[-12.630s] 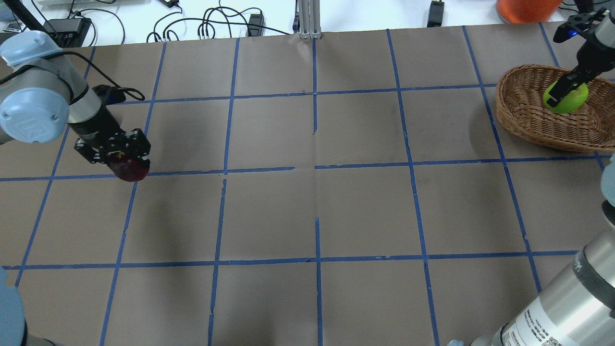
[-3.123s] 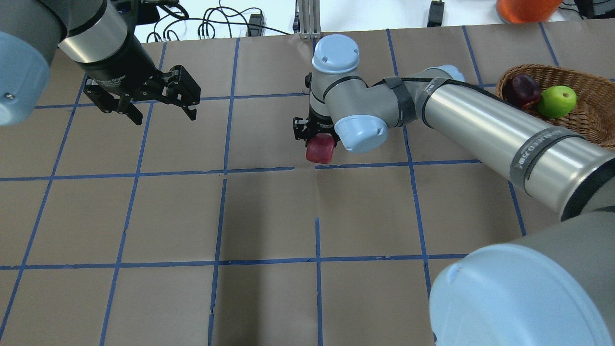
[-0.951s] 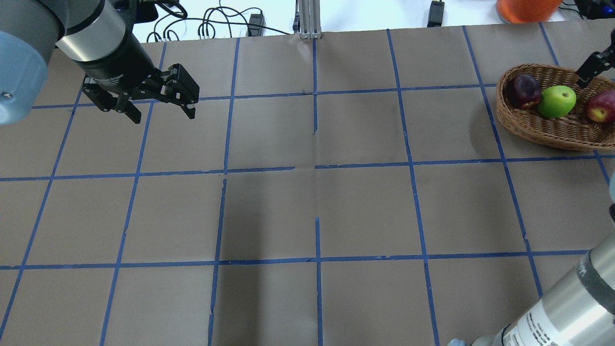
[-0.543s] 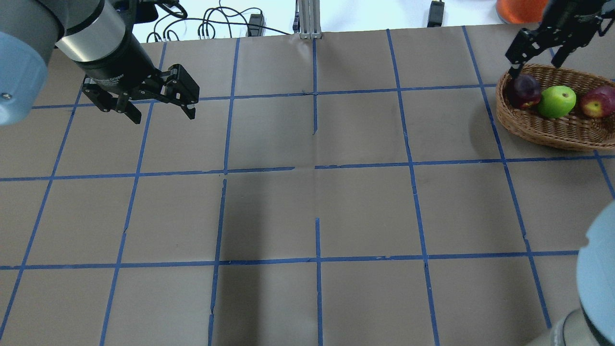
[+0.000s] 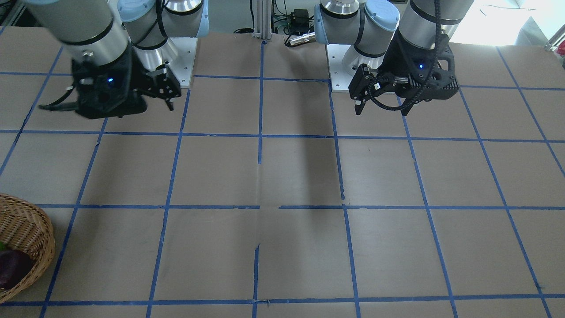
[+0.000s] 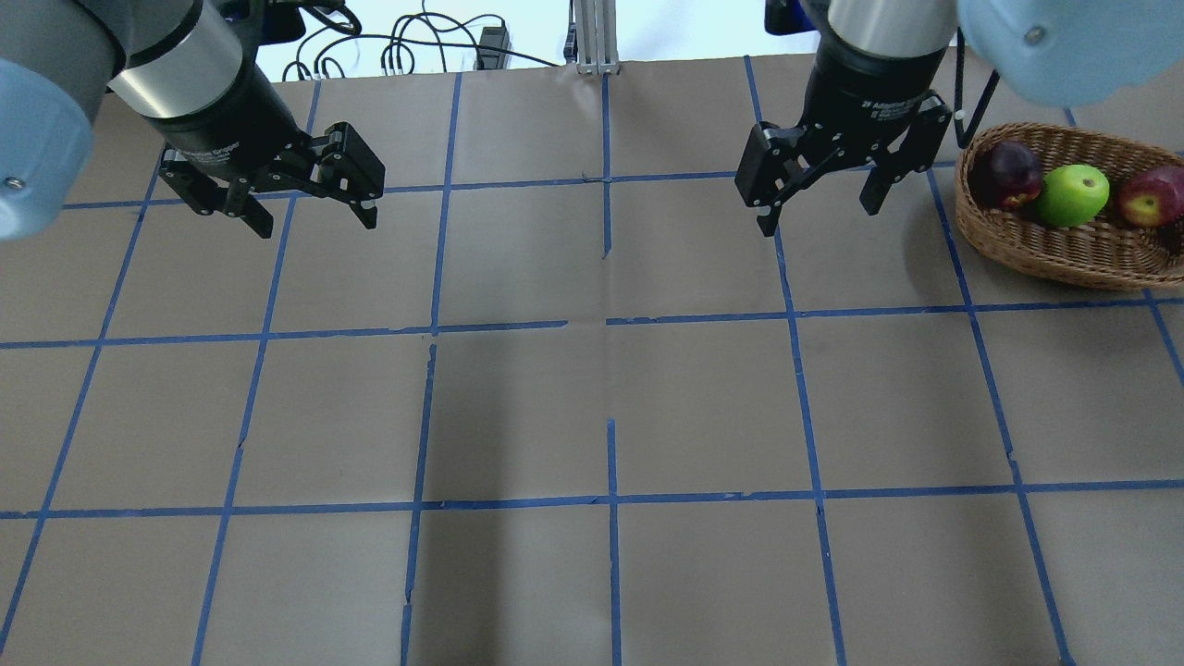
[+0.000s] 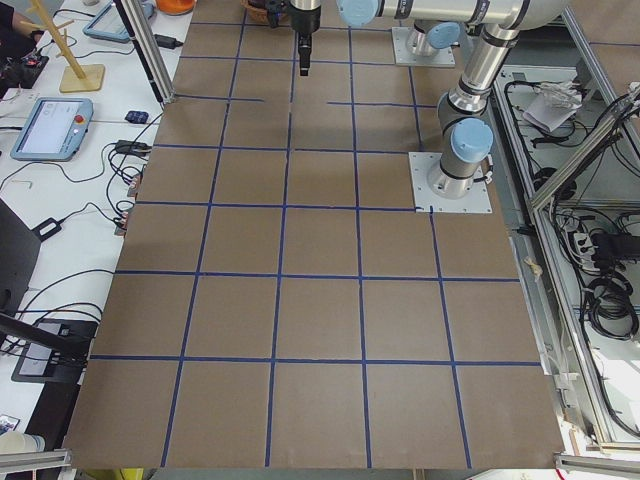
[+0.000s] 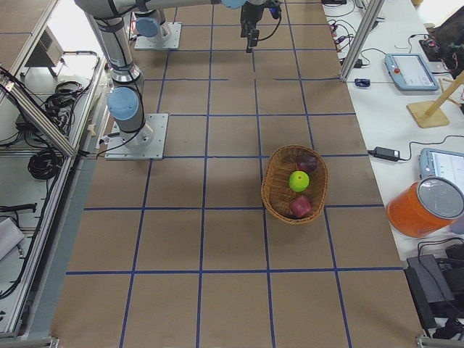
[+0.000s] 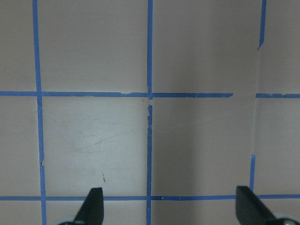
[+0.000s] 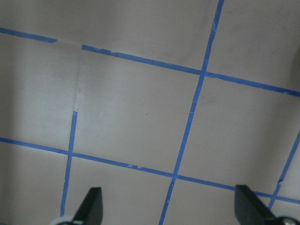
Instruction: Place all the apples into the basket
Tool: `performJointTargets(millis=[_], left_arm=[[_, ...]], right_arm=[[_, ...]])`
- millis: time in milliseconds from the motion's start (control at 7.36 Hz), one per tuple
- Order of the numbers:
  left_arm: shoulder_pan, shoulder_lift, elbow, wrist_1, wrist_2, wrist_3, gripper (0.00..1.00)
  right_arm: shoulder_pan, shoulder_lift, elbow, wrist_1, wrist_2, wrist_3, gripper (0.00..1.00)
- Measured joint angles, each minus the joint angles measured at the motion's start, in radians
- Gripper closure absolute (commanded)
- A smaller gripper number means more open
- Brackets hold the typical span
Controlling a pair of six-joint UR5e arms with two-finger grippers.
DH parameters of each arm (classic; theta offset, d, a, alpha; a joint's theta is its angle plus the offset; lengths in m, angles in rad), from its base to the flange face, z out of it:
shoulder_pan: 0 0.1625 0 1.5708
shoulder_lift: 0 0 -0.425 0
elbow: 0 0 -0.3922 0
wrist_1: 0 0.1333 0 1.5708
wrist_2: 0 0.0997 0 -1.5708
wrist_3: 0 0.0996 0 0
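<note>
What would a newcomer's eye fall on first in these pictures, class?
The wicker basket sits at the far right of the overhead view, holding a dark purple apple, a lime green apple and a red apple in a row. The left gripper and right gripper hang open and empty over the brown table with its blue tape grid.

The basket [image 6: 1064, 257] sits on the counter [image 6: 592, 407] at the robot's far right, with the three apples [image 6: 1071, 195] side by side inside it. The right gripper [image 6: 818, 215] hangs over the counter near the basket's left. The left gripper [image 6: 316, 220] hangs over the far left, well apart.
</note>
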Motion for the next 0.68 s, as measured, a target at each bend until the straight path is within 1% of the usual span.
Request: performJointTargets(millis=[136,272,679], left_arm=[[0.0,0.0,0.0,0.0,0.0,0.0,0.0],[-0.001,0.0,-0.001,0.0,0.0,0.0,0.0],[0.0,0.001,-0.001,-0.001,0.0,-0.002,0.0]], right_arm=[[-0.013,-0.009,0.028,-0.054,0.008,-0.014,0.0],[-0.036,-0.011,0.034,-0.079,0.006,-0.024,0.0],[-0.06,-0.012,0.044,-0.101,-0.048,-0.006,0.0]])
